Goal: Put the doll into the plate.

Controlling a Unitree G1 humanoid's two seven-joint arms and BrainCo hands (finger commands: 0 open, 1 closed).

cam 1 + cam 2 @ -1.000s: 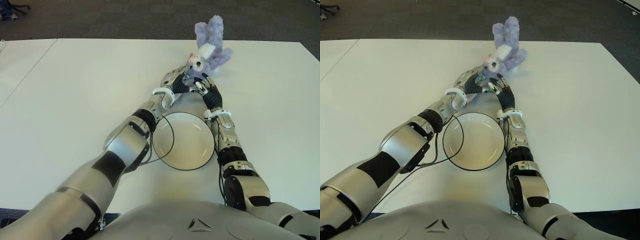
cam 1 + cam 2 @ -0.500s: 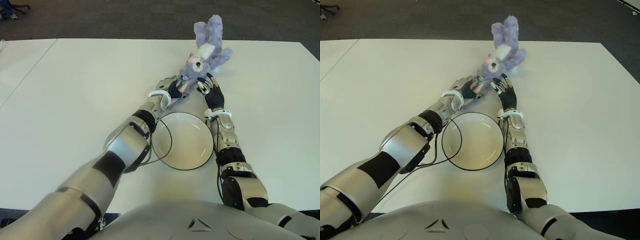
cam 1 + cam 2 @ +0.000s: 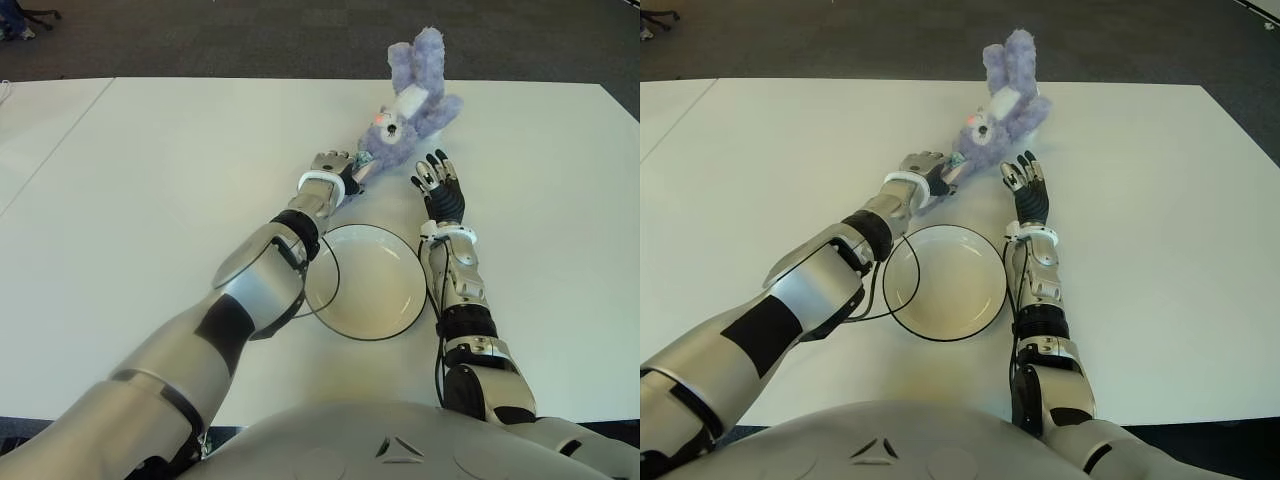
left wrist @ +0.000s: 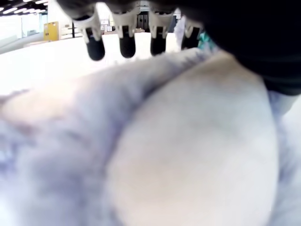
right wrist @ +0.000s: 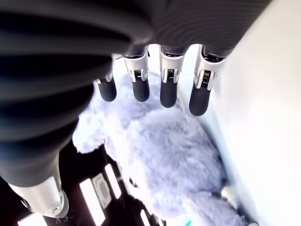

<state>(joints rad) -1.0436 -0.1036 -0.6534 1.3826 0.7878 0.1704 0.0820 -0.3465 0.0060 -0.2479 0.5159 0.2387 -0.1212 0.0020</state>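
left robot hand [image 3: 335, 170] against doll [image 3: 410, 105]

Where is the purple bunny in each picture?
Left eye view: the doll lies on the table's far side, beyond the plate.
Right eye view: same spot, upper middle.
Left wrist view: its fur fills the picture.
Right wrist view: beneath the right robot hand's fingers.
Shared landmark in both eye views: the plate.
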